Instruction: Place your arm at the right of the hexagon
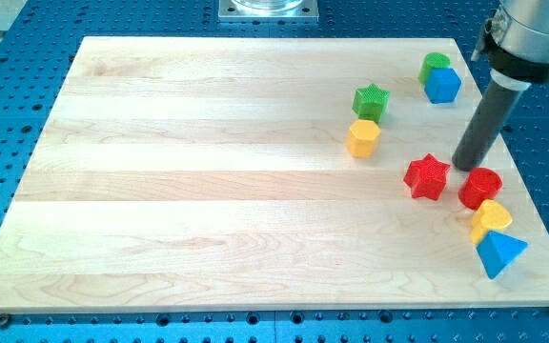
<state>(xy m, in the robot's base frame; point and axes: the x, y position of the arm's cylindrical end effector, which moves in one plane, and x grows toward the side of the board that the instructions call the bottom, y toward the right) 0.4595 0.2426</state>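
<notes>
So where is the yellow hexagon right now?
The yellow hexagon block sits right of the board's centre, directly below the green star block; my tip is further right, beside the red star block.

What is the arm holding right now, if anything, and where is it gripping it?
Nothing is held. My tip rests on the board between the red star and the red cylinder, right of the yellow hexagon.

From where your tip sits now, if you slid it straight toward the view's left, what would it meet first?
My tip sits just right of the red star, so it would probably hit that first. The yellow hexagon lies farther left and higher, likely off that line.
</notes>
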